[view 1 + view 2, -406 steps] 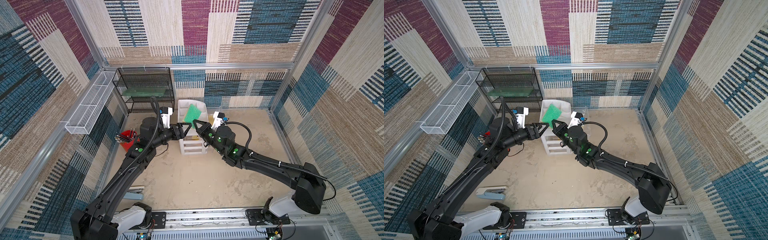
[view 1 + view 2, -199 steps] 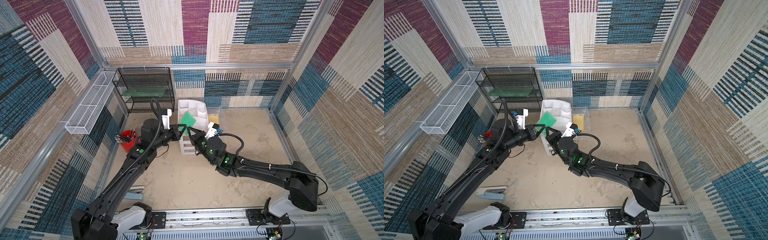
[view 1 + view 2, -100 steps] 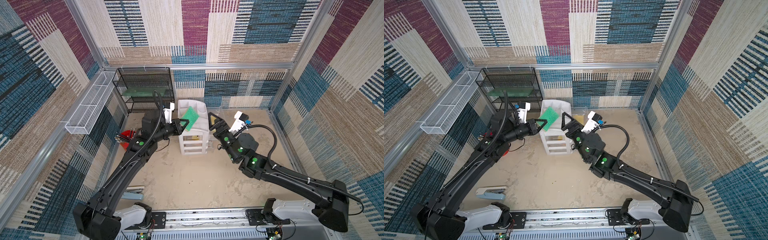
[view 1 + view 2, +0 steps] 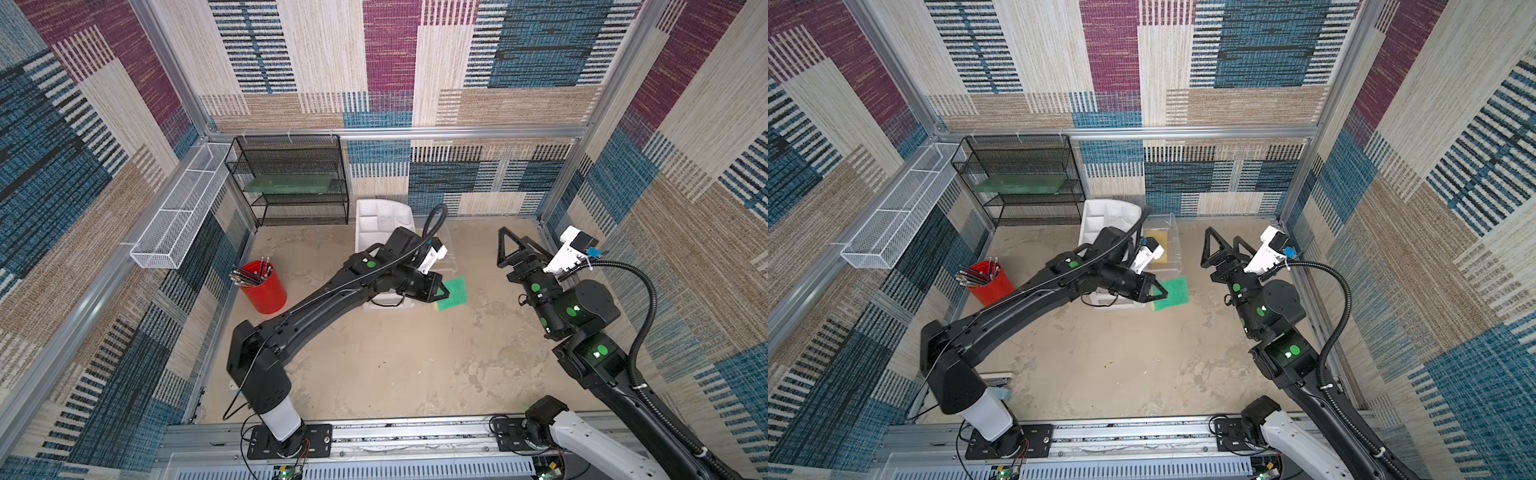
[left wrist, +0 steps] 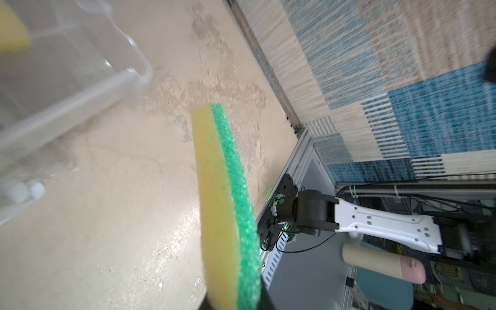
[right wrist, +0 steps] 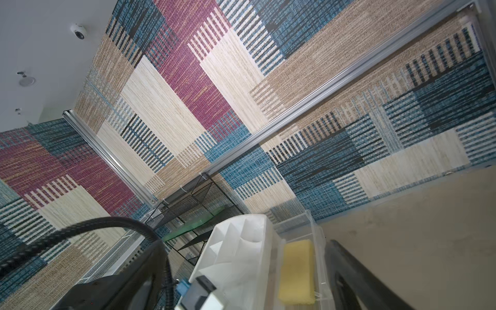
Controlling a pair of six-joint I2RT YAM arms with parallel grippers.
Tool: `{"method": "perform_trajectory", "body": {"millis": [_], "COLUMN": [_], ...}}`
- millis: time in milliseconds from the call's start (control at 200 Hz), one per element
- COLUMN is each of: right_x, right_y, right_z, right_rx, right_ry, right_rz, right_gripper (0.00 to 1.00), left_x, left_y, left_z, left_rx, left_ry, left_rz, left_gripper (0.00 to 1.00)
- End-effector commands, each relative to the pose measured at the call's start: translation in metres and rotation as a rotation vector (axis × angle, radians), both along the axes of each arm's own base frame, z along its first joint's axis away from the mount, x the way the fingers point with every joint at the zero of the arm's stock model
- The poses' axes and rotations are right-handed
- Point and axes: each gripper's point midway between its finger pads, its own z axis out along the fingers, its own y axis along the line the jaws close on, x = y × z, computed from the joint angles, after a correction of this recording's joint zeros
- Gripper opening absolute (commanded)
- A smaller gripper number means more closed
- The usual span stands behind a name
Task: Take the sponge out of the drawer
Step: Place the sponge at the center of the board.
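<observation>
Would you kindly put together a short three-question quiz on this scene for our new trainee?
1. True or false: the right gripper holds the green sponge.
2. What lies in the pulled-out clear drawer? A) a yellow sponge B) scissors C) nothing
3. Fill in: the red cup holds ____.
Key: 1 false: the left gripper is shut on it, and the right one stands open and empty. 2 A. 3 pens.
</observation>
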Motion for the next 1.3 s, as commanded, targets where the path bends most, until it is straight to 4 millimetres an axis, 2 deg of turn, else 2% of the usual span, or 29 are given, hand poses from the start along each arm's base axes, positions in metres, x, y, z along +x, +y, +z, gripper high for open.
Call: {"method": "perform_trajectory", "body": {"millis": [0,110,235,396,516,731,871,1297], "right_x": [0.003,0.011,0.015,0.007,0.002,-0.002,-0.007,-0.008], "right_y": [0.01,0.023,0.024,0.024,0.018,-0.002,-0.014,-0.017], "right_z": [-0.016,-0.029,-0.042,-0.044,-0.045,-0.05,-0.048,-0.05], "right_rx": [-0.124,-0.165,-0.179,-0.166,-0.154,-0.158,-0.157,-0.148], "right_ry": [0.032,0.077,0.122,0.099,0.094,0.119,0.115,0.115], "right_rz": [0.05,0.105,0.11,0.131,0.116,0.023,-0.022,-0.031], "right_gripper": [0.94,0.94,0.94,0.94,0.94,0.95,0.95,0.95], "left_x": [-0.005,-0.005,0.003,0.013,0.016,0.028,0.036,0.048], "left_y": [-0.018,-0.041,-0.059,-0.076,-0.084,-0.084,-0.076,-0.065], "left_z": [-0.03,-0.059,-0.09,-0.124,-0.141,-0.168,-0.182,-0.195], "left_rx": [0.086,0.144,0.199,0.246,0.257,0.313,0.369,0.445], "left_ry": [0.007,0.017,0.014,0.036,0.062,0.044,0.007,-0.047], "left_rz": [-0.057,-0.096,-0.097,-0.104,-0.114,-0.077,-0.048,-0.004], "left_gripper": [0.0,0.0,0.0,0.0,0.0,0.0,0.02,0.33]}}
